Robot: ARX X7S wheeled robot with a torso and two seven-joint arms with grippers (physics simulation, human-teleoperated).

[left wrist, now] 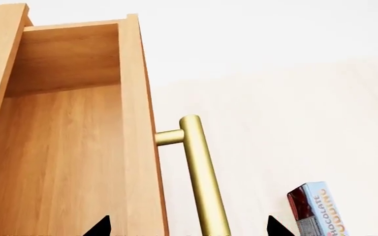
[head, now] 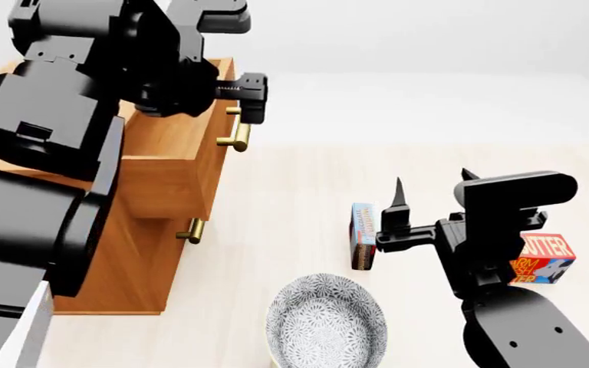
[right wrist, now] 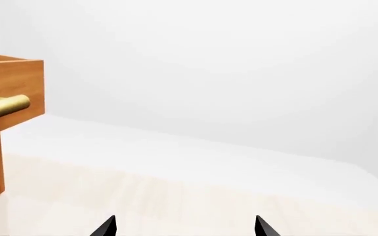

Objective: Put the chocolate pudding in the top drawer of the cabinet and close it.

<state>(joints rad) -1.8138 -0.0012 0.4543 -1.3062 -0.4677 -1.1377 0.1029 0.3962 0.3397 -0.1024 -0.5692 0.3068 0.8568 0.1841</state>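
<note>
1. The chocolate pudding [head: 363, 236] was seen on the floor, standing on edge, well apart from the cabinet [head: 162, 199].
2. The top drawer [left wrist: 77, 147] was pulled out.
3. The right gripper [head: 432, 184] was held to the right of the pudding, jaws apart.
4. The left gripper [left wrist: 189, 227] was held over the drawer's brass handle [left wrist: 202, 172], jaws apart.

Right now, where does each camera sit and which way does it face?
Head: high up, looking down on the cabinet, both arms showing.
Left wrist: above the open top drawer, its jaw tips showing.
Right wrist: faces across the floor, jaw tips showing.
Shared: the left wrist and head views both show the chocolate pudding.
</note>
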